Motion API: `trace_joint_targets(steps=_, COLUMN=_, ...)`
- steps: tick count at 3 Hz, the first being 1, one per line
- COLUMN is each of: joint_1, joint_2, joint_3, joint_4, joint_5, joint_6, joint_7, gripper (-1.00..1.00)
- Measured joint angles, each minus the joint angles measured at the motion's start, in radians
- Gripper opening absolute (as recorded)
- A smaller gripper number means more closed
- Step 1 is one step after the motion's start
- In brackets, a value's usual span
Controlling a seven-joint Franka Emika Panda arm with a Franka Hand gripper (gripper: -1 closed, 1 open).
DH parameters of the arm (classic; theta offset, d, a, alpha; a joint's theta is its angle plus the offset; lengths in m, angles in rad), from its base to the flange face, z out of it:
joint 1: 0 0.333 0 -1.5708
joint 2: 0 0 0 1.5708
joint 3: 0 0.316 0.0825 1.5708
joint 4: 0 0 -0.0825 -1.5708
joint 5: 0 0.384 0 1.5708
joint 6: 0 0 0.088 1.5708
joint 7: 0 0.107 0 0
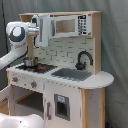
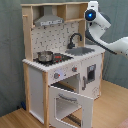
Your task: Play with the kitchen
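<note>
The kitchen (image 1: 65, 75) is a tall white and light-wood toy with a black faucet (image 1: 82, 59), a grey sink (image 1: 71, 74), a hob with a small metal pot (image 1: 30, 62) and a microwave cabinet (image 1: 70, 25) up top. My gripper (image 1: 44, 31) hangs just left of the microwave in the first exterior view, held high on the white arm. In the second exterior view the arm's wrist (image 2: 91, 14) sits by the upper right corner of the kitchen (image 2: 60, 65), whose oven door (image 2: 70, 102) hangs open.
A grey curtain (image 1: 115, 45) stands behind the kitchen. The arm's white base (image 1: 20, 120) fills the lower left of the first exterior view. Wooden floor (image 2: 112, 107) lies to the second exterior view's right of the toy.
</note>
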Motion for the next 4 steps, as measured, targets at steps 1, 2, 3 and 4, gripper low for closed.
trace_joint_targets(steps=1, joint_1=0.048, joint_2=-0.005, joint_3=-0.017, joint_4=-0.072, joint_5=0.000, joint_6=0.073, joint_7=-0.008, gripper=-1.00)
trace_joint_targets(steps=2, joint_1=0.088, joint_2=-0.006, joint_3=-0.044, joint_4=-0.132, joint_5=0.000, joint_6=0.139, joint_7=-0.021, gripper=-1.00)
trace_joint_targets(steps=3, joint_1=0.128, joint_2=-0.006, joint_3=-0.068, joint_4=-0.188, joint_5=0.000, joint_6=0.215, joint_7=-0.028, gripper=-1.00)
trace_joint_targets(steps=4, joint_1=0.155, joint_2=-0.006, joint_3=-0.081, joint_4=-0.242, joint_5=0.001, joint_6=0.300, joint_7=-0.028, gripper=-1.00)
